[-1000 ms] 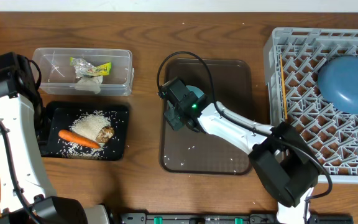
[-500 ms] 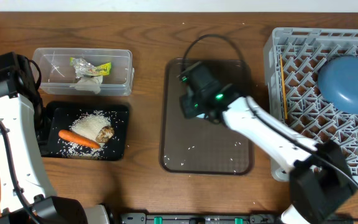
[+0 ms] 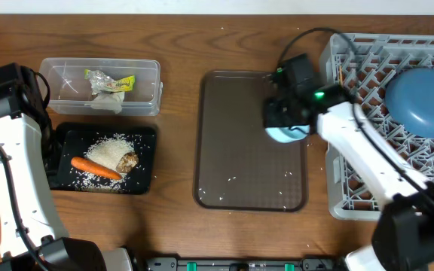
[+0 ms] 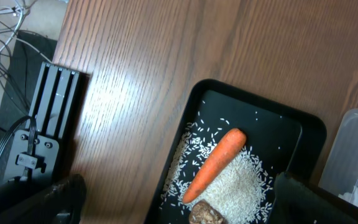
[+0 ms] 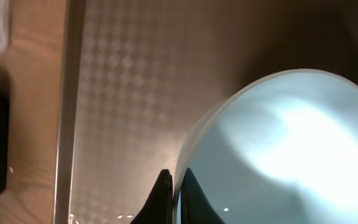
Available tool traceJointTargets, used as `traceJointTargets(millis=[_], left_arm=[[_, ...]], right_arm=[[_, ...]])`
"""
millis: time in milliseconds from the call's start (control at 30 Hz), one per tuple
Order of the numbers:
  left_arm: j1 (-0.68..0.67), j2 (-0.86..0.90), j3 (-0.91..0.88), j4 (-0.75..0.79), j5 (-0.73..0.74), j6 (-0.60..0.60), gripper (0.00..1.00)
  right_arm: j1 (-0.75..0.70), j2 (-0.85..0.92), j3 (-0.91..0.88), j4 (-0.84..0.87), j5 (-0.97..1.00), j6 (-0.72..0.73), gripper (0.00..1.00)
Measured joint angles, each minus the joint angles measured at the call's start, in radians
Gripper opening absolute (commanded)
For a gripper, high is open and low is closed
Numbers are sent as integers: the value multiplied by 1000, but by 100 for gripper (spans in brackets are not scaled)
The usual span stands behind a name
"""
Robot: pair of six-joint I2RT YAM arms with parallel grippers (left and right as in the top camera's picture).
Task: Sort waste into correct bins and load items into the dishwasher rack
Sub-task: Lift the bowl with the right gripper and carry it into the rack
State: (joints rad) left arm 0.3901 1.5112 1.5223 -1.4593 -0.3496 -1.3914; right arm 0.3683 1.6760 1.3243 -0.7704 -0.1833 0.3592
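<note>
Over the right edge of the brown tray [image 3: 239,150], right gripper [image 3: 283,122] is pinched fully closed on the rim of the small light-blue bowl [image 3: 285,135], one finger inside and one outside, just beside the grey dishwasher rack [image 3: 337,197]. Best move, I'd judge: carry it level over the rack wall, pick free pegs clear of the dark-blue plate [image 3: 422,100], tip it upside-down between them, then release. Left gripper [image 4: 179,194] hangs with jaws spread wide and empty above the carrot [image 4: 215,165] in the black tray [image 4: 272,134].
</note>
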Motion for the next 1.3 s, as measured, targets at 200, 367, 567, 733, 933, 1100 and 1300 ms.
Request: traceJointTargets(millis=[200,367,567,733,933,1100,1300], left_arm=[[0,0,0,0,0,0,98],[0,0,0,0,0,0,98],[0,0,0,0,0,0,98],[0,0,0,0,0,0,98],[0,0,0,0,0,0,98],[0,0,0,0,0,0,98],[0,0,0,0,0,0,98]], right_arm=[[-45,-173,0,-14,-4,-5,1],[-76,-289,0,-89,-15,-8,1],[-228,-342,0,-192,-37,-11,1],[-407,-344,0,-242,-134,-87,1],[-625,-344,0,-268,-307,-190,1],[-780,-340,0,-285,-453,-267,1],[-843,-267,0,-302,-611,-343,1]])
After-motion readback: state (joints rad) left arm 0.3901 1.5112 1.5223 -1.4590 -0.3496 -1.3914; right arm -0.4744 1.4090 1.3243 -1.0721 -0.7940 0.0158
